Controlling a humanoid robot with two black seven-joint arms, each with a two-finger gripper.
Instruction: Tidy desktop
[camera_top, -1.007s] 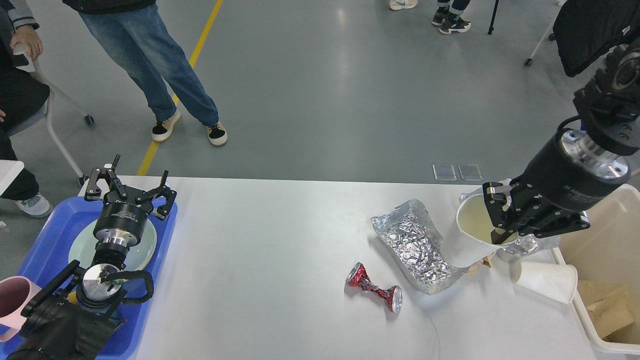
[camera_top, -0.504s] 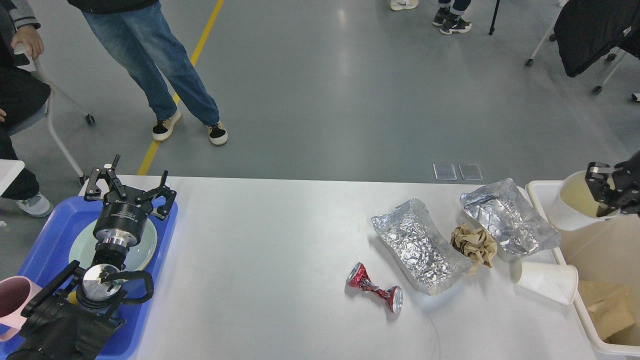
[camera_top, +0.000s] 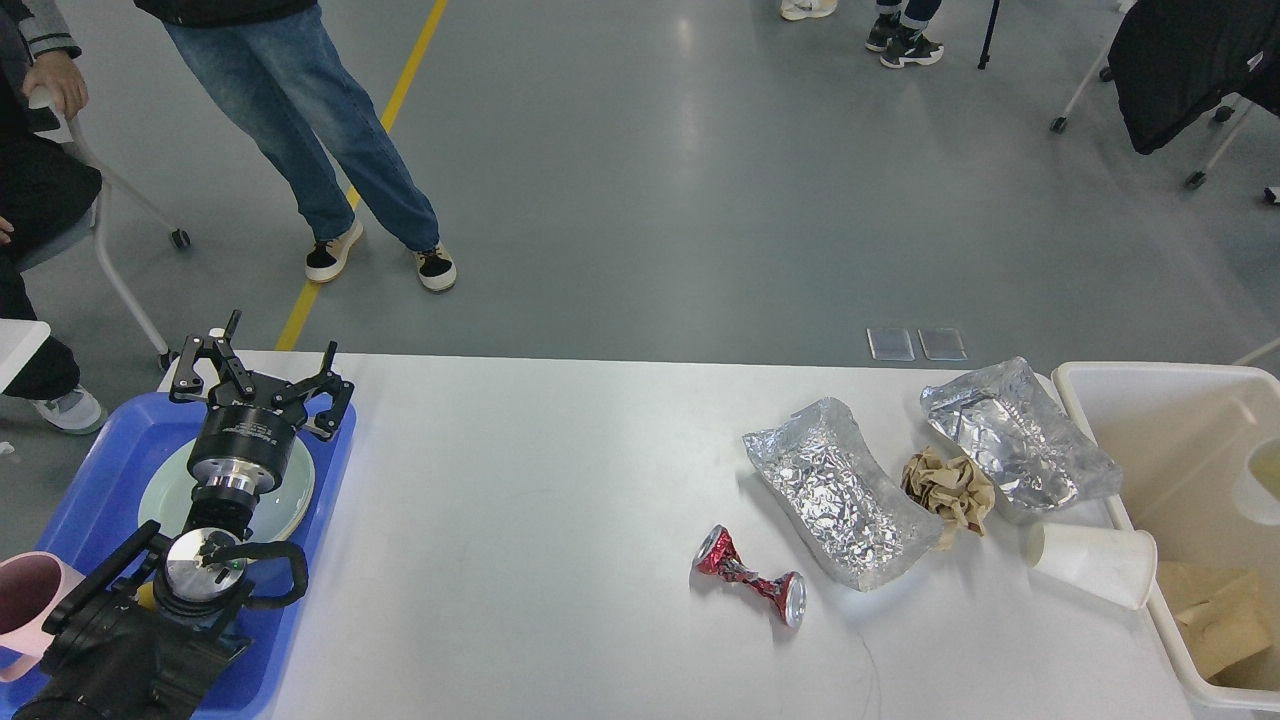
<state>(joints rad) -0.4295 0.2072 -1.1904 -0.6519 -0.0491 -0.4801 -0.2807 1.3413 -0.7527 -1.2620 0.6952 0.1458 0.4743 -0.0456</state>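
The white desktop (camera_top: 520, 520) spans the head view. On its right part lie a crushed red can (camera_top: 750, 578), two crumpled foil pieces (camera_top: 840, 490) (camera_top: 1015, 440), a brown paper wad (camera_top: 948, 487) between them and a white paper cup (camera_top: 1092, 562) on its side. A second white cup (camera_top: 1262, 482) is held by my right gripper over the cream-white bin (camera_top: 1150, 375) at the right edge. My left gripper (camera_top: 258, 370) is open and empty above the blue tray (camera_top: 105, 470). My right gripper is out of view.
A pale green plate (camera_top: 290, 500) and a pink mug (camera_top: 25, 600) sit in the blue tray. Brown cardboard (camera_top: 1215, 615) lies in the bin. A person in jeans (camera_top: 310, 130) stands beyond the table's far left corner, and chairs stand at both sides.
My right arm carried the white cup from above the foil to over the bin, then left the view. The cup is still held over the bin. The left arm has not moved.
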